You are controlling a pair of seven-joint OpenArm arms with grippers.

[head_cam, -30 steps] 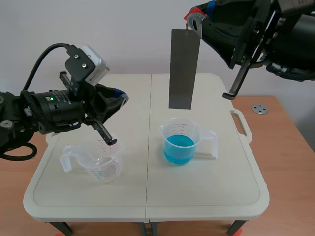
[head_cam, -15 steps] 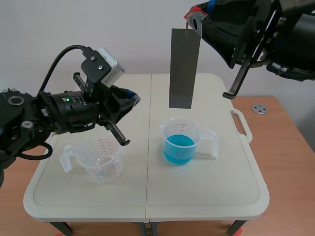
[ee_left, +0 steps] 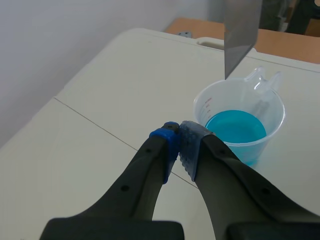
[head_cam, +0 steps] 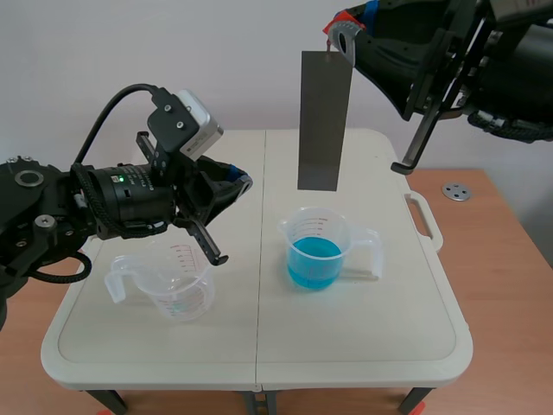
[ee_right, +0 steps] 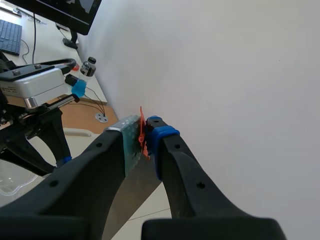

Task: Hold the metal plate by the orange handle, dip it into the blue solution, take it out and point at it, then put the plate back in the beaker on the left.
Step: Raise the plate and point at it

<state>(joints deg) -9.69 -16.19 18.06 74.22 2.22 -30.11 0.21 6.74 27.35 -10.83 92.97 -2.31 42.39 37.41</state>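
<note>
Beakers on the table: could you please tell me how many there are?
2. The clear beaker stands on the table's left half; the blue-filled beaker stands just right of the middle seam, below the hanging metal plate. None appears hidden.

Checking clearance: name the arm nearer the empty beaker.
Left. Left arm hangs just above the empty beaker; right arm is raised far off, holding the metal plate.

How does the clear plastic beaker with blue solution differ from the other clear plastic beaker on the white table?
The clear plastic beaker with blue solution is partly filled; the other clear plastic beaker looks empty. The filled one's handle points right, the other's left. The grey metal plate hangs above the filled one only. Both stand upright.
</note>
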